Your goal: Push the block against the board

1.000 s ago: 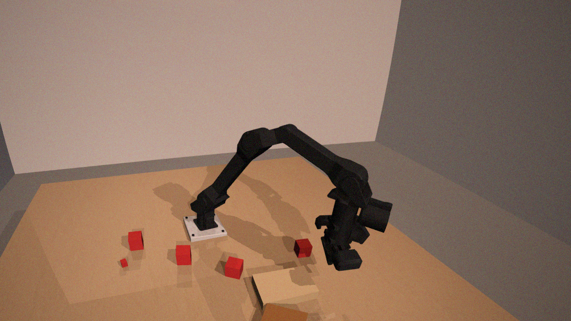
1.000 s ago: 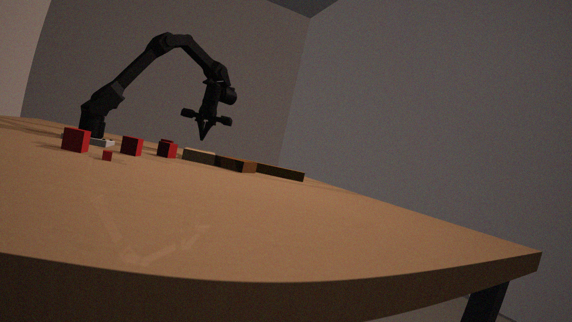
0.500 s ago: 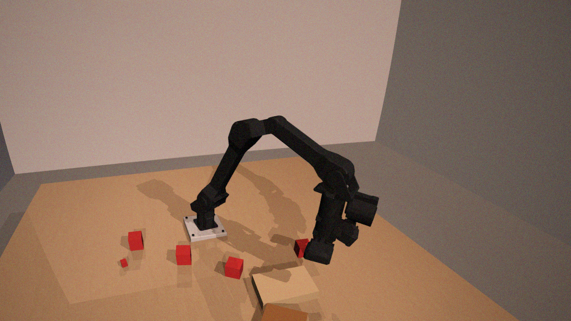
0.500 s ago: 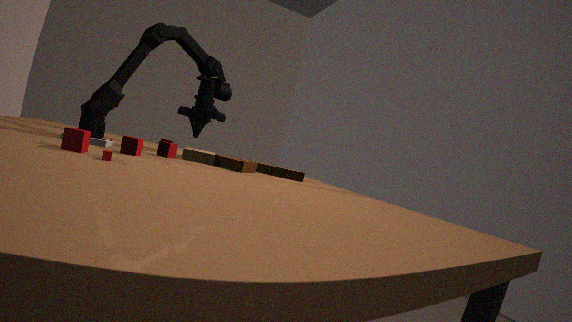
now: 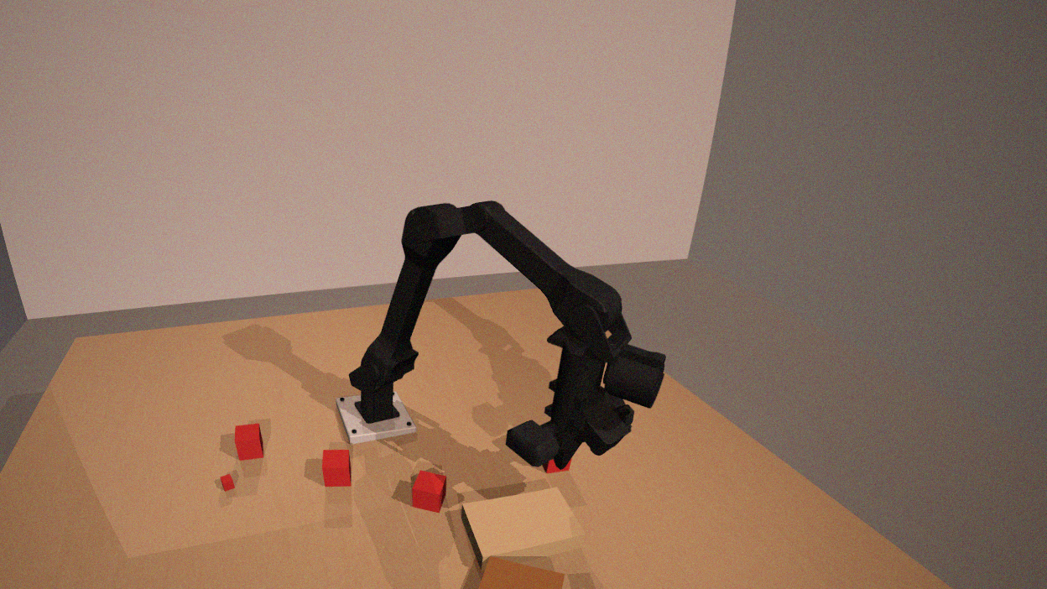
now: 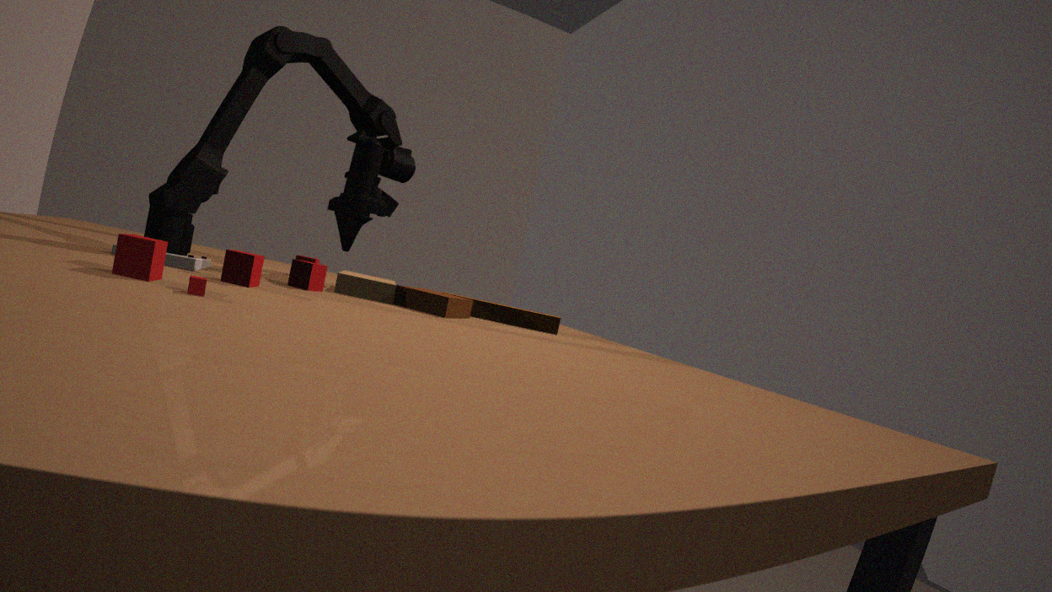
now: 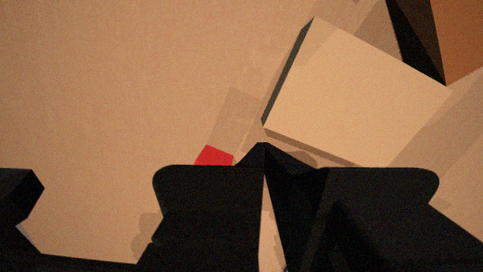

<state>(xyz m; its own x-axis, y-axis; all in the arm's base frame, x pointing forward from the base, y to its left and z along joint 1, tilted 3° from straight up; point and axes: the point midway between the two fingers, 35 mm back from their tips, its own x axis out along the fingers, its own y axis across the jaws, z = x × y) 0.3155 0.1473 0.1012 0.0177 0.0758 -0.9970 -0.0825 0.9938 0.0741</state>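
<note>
The pale square block [image 5: 519, 519] [image 6: 365, 287] [image 7: 349, 97] lies flat on the table. A brown piece [image 5: 523, 573] [image 6: 433, 301] [image 7: 463, 35] stands angled at its far side, with a wedge of space between them; contact at the corner is unclear. A longer dark-sided piece [image 6: 514, 315], perhaps the board, lies beyond in the exterior view. Which of these two is the board is not certain. My gripper [image 5: 560, 464] [image 6: 346, 249] [image 7: 262, 148] is shut and empty, above the table near the pale block's robot-side edge.
Several red cubes [image 5: 248, 441] [image 5: 336, 468] [image 5: 428, 491] stand between the arm base and the pale block. Another red cube [image 5: 554, 468] is mostly hidden behind the fingers. A tiny red cube [image 5: 227, 482] [image 6: 196, 286] lies at the left. The arm's white base plate [image 5: 380, 435] stands behind.
</note>
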